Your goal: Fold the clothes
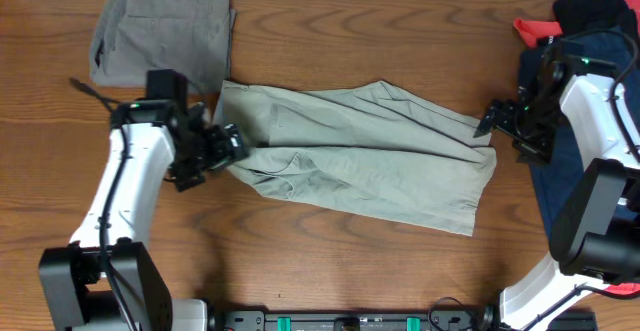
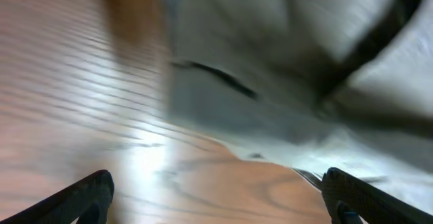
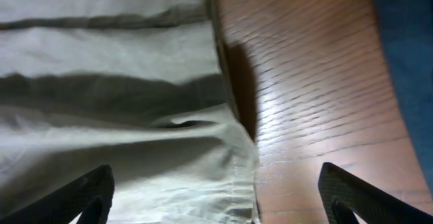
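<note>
The light khaki shorts (image 1: 360, 161) lie spread and wrinkled across the middle of the table. My left gripper (image 1: 232, 143) is at their left edge, open. In the left wrist view only bare wood lies between the fingers (image 2: 88, 197), with blurred khaki cloth (image 2: 270, 82) just beyond. My right gripper (image 1: 503, 131) is at the shorts' right end, open. In the right wrist view the khaki hem (image 3: 203, 183) lies loose below the spread jaws. A grey-olive pair (image 1: 165, 26) lies folded at the back left. A dark navy pair (image 1: 548, 186) lies at the right under my right arm.
A red cloth (image 1: 535, 29) and a black one (image 1: 595, 6) are piled at the back right corner. Bare wood (image 3: 304, 82) separates the khaki hem from the navy cloth (image 3: 406, 34). The table's front strip is bare wood up to the black rail at the edge.
</note>
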You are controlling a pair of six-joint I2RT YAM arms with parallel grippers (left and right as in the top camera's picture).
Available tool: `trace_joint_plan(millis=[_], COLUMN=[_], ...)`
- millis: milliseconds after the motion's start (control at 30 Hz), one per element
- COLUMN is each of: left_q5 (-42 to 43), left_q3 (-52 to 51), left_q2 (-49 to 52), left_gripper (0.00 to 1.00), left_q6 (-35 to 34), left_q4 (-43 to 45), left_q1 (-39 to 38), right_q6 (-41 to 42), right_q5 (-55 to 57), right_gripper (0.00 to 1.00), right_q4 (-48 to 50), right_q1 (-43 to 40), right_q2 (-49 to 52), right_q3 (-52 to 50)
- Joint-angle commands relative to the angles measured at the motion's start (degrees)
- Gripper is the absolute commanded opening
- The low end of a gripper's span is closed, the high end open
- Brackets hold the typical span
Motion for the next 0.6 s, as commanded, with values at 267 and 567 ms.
trace_joint_plan(millis=[267, 567], left_q5=[1.88, -4.20], left_q3=[-1.57, -1.57], left_q2=[3.63, 7.98], left_gripper=[0.99, 0.84], left_q6=[-5.20, -1.31], left_q4=[6.93, 5.97], left_q1=[-4.35, -4.33], right_q6=[-0.42, -0.42], right_q5=[0.37, 1.95], right_gripper=[0.97, 0.96], right_q4=[0.37, 0.72], right_q1=[4.02, 5.77], right_q2=[-1.09, -1.09], right_q3=[1.07, 1.07])
